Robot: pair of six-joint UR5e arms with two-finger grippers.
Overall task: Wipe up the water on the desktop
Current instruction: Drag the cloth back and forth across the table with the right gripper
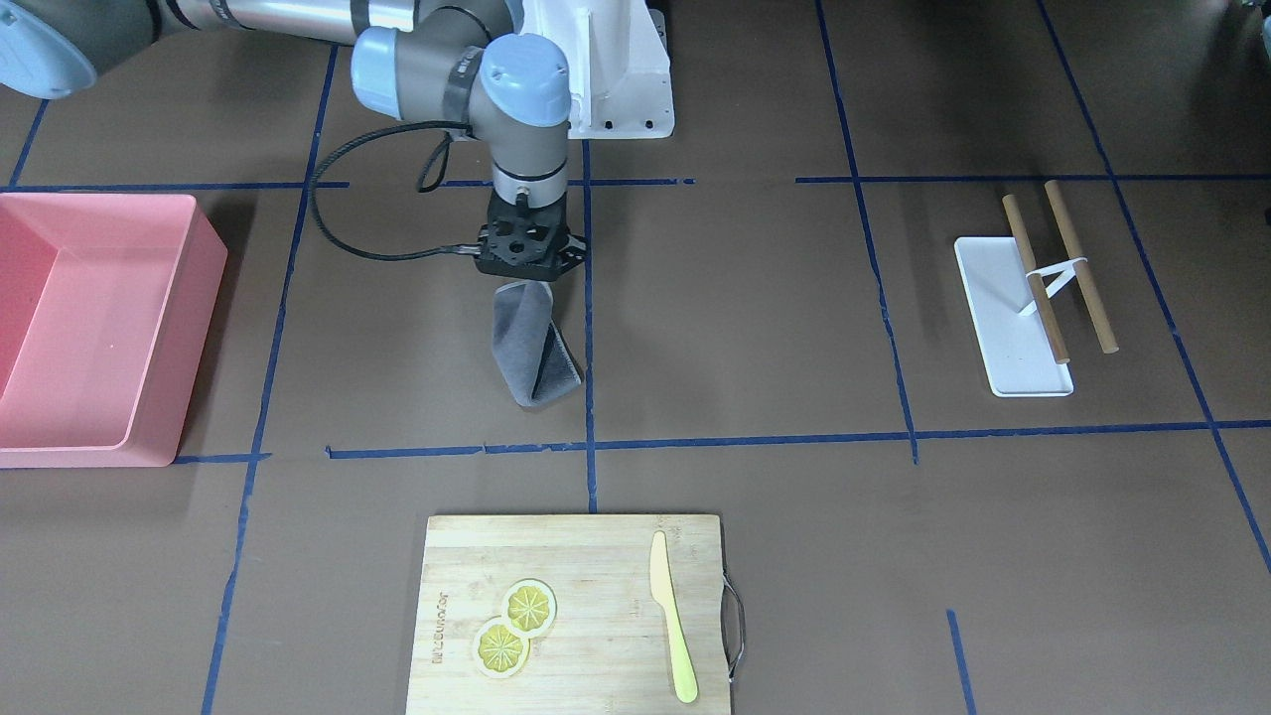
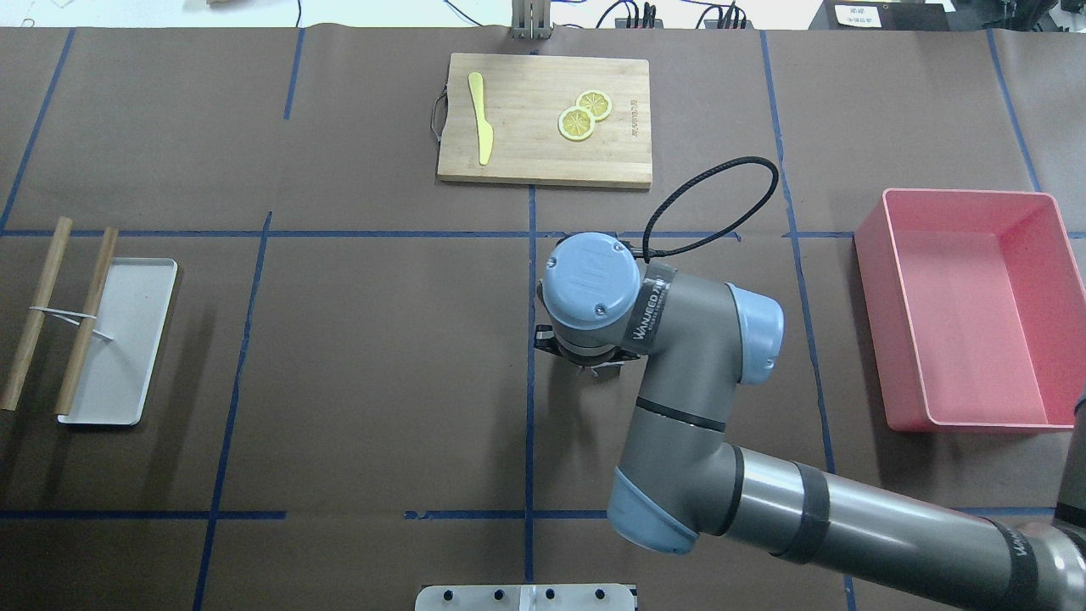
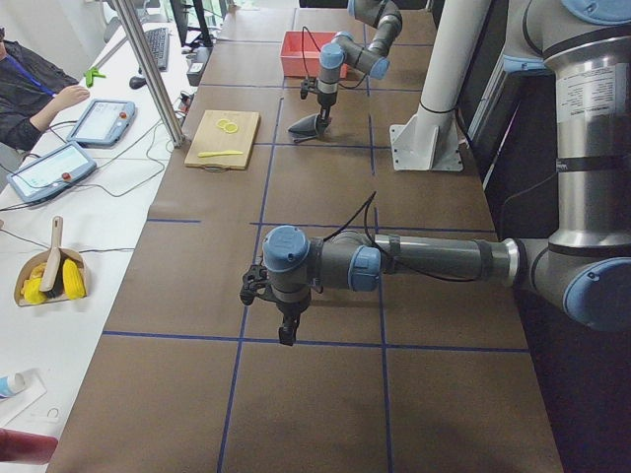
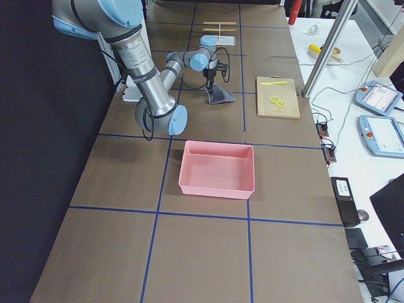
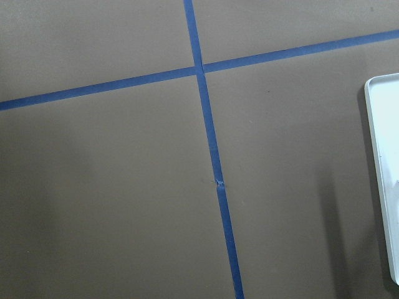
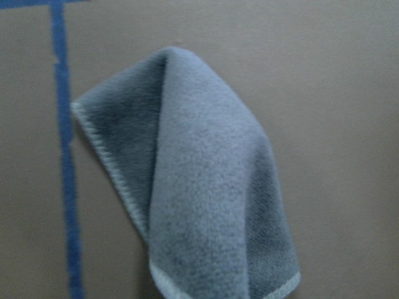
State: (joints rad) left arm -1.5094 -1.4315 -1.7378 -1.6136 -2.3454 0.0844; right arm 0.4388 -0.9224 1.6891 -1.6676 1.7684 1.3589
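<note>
The desktop [image 1: 745, 328] is a matte brown surface with a grid of blue tape lines. I see no water on it. My right gripper [image 1: 524, 283] points straight down near the middle of the table and is shut on a grey cloth [image 1: 531, 348]. The cloth hangs folded from the gripper, and its lower end rests on the desktop beside a tape line. It fills the middle of the right wrist view [image 6: 206, 187]. In the overhead view the wrist hides the gripper and cloth. My left gripper [image 3: 286, 333] shows only in the exterior left view, low over bare desktop; I cannot tell if it is open or shut.
A pink bin [image 1: 89, 328] stands on the robot's right side. A bamboo cutting board [image 1: 596, 556] with two lemon slices [image 1: 511, 626] and a yellow knife [image 1: 673, 636] lies at the far edge. A white tray [image 1: 993, 298] with two tied wooden sticks [image 1: 1077, 268] is on the robot's left.
</note>
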